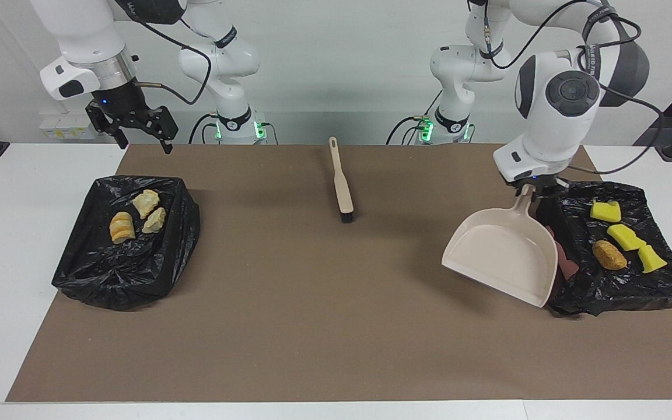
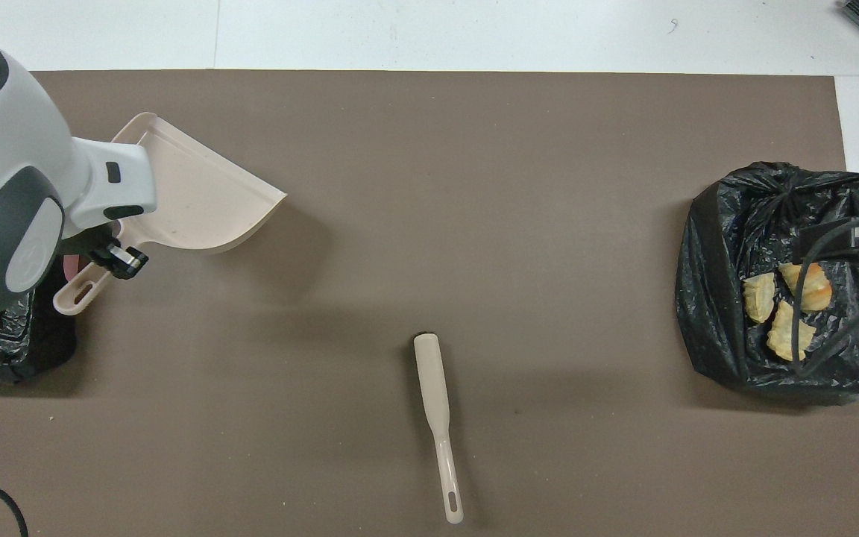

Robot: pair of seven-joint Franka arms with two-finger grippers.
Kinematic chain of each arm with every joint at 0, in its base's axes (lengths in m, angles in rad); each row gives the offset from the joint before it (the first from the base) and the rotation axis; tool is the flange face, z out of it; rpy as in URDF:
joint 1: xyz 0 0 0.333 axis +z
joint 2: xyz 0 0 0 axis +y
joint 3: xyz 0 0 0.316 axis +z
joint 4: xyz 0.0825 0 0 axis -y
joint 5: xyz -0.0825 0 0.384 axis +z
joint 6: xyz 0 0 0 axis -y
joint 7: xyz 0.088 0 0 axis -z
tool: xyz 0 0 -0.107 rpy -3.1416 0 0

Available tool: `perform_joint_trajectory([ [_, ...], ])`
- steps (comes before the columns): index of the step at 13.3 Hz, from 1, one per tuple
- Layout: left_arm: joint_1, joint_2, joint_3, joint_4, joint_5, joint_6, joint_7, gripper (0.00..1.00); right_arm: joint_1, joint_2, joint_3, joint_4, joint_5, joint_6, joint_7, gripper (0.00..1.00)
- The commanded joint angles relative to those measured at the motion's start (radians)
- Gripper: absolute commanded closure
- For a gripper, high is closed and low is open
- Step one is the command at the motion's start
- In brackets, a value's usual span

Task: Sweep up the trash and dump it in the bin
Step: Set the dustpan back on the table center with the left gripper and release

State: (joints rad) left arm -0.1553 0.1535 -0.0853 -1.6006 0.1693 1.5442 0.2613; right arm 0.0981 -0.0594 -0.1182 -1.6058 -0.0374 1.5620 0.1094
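yellow and tan scraps (image 1: 627, 236) in bags (image 1: 622, 286)

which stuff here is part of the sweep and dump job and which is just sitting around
Part of the job:
- dustpan, held by the left pincer
- yellow pieces and orange-brown nugget in one bin
- tan lumps in the other bin
- brush

Just there:
- brown mat
- right pincer, waiting, open
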Motion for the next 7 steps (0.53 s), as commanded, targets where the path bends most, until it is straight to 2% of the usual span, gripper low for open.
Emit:
perform_joint_trajectory([
  [1,-0.03,-0.018,0.01,0.007,-0.134,0.005,-0.231,1.0,0.018,-0.017,-0.021,-0.011,0.022,-0.01,-0.019,0.0],
  [5,-0.142,0.003,0.004,0.001,-0.206,0.112,-0.428,1.0,0.018,-0.016,-0.023,-0.011,0.022,-0.01,-0.022,0.0],
  [7,-0.22,0.061,0.006,0.008,-0.206,0.143,-0.476,1.0,0.032,-0.016,-0.034,-0.009,0.024,-0.008,-0.023,0.0],
])
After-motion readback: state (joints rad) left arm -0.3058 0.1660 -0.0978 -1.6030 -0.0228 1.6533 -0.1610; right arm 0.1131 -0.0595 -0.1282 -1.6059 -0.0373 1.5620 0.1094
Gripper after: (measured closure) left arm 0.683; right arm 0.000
